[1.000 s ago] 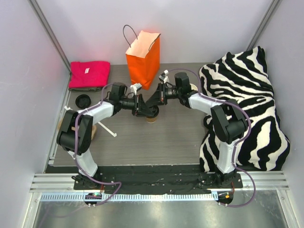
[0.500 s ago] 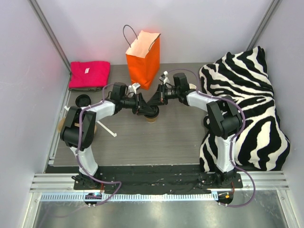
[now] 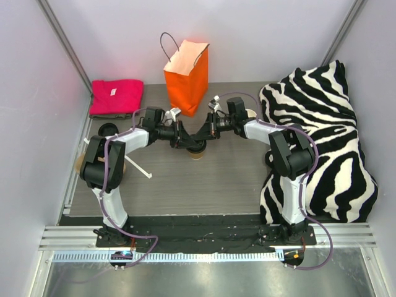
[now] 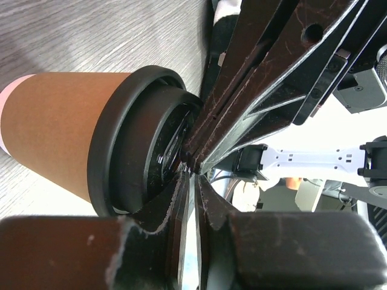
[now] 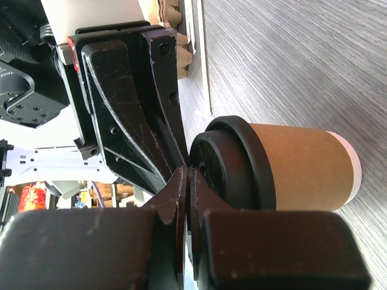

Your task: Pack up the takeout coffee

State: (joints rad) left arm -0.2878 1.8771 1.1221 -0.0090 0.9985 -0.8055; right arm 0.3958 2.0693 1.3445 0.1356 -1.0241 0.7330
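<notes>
Cup [image 3: 197, 154] stands upright on the table [image 3: 210, 179], mid-table, in front of the orange bag [image 3: 185, 77]. It is near the bag but apart from it and not inside. The black lid [image 4: 130, 151] is seated on the cup's rim.

Your left gripper [image 4: 192, 175] comes in from the left with its tips on top of the lid. The fingers are pressed nearly together, with only a sliver of light between them and nothing visibly pinched.

Your right gripper [image 5: 186, 175] comes in from the right with its fingers closed flat against each other. Its tips are also on the lid top and it grips nothing.

The two sets of tips meet over the lid centre, touching or just about; you can't tell which from these views.

The bag is upright with its mouth open. A pink cloth [image 3: 116, 97] sits at the far left and a zebra blanket [image 3: 322, 136] along the right side.
</notes>
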